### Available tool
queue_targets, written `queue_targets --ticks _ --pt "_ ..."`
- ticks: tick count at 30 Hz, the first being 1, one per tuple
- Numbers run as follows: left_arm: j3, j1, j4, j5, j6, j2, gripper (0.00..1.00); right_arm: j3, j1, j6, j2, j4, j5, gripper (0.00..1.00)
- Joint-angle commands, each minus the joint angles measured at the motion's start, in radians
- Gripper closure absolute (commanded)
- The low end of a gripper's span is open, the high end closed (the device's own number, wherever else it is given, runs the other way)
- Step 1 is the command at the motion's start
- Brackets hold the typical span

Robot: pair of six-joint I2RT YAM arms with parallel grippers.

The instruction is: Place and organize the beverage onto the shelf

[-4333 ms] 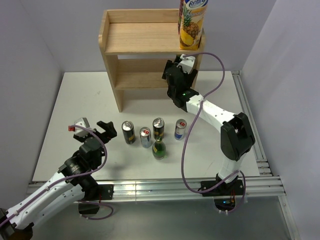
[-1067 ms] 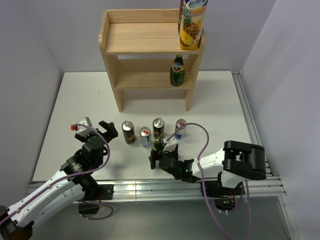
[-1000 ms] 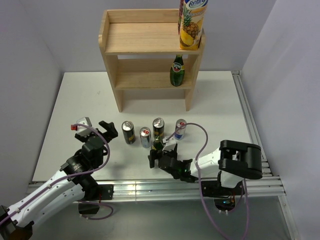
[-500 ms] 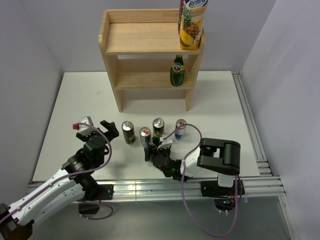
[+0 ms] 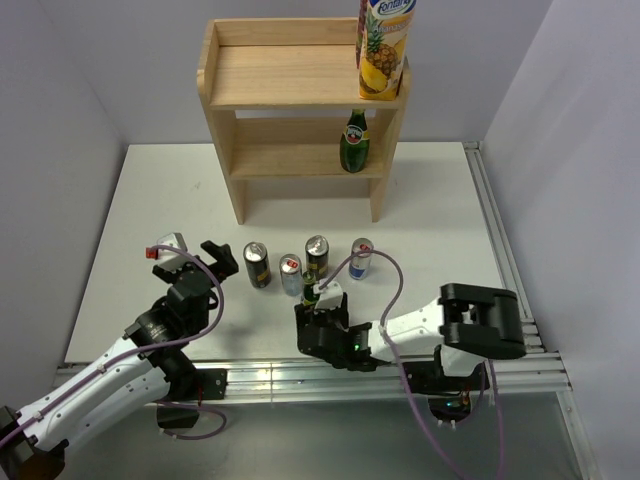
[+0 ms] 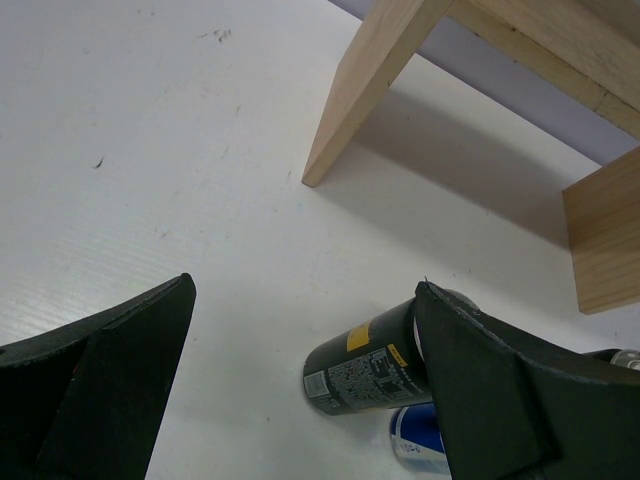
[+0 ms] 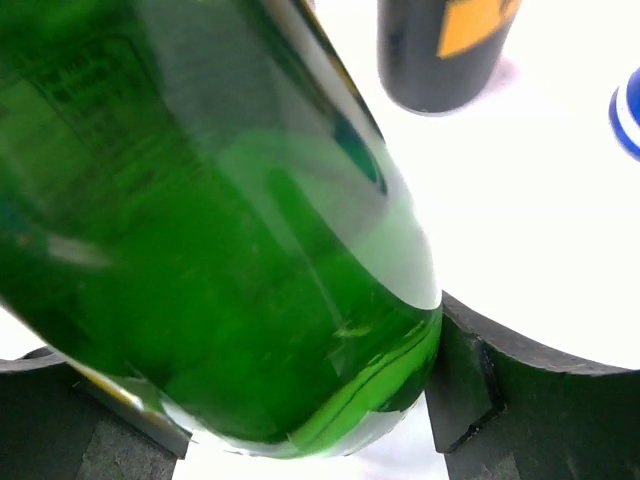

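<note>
The light-wood shelf (image 5: 300,75) stands at the back; one green bottle (image 5: 353,142) stands on its lower tier at the right. My right gripper (image 5: 318,320) is shut on the second green bottle (image 5: 310,294), low at the table's front; this bottle (image 7: 220,230) fills the right wrist view between the fingers (image 7: 520,400). Two black-gold cans (image 5: 257,265) (image 5: 317,256) and two silver-blue cans (image 5: 290,275) (image 5: 360,258) stand in a row on the table. My left gripper (image 5: 192,262) is open and empty, left of the row; a black-gold can (image 6: 370,365) shows near its right finger.
A tall yellow pineapple juice carton (image 5: 384,45) stands on the shelf's top tier at the right. The shelf's legs (image 6: 370,80) show in the left wrist view. A metal rail (image 5: 500,230) runs along the table's right and near edges.
The right arm came from the shelf, where it left one bottle, down to the front of the table and closed around the second green bottle. The left arm barely moved.
</note>
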Motion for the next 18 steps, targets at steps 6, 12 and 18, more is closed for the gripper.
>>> queue_targets --ticks 6,12,18 --pt "-0.008 -0.005 0.040 0.008 0.024 0.016 0.01 0.288 0.017 -0.162 -0.308 -0.333 0.149 1.00" --pt "-0.014 -0.005 0.042 0.009 0.026 -0.004 0.01 0.481 -0.176 -0.407 -0.282 -0.276 -0.036 1.00" --pt "-0.015 -0.005 0.048 0.018 0.029 -0.012 0.01 0.707 -0.391 -0.513 -0.155 -0.261 -0.170 1.00"
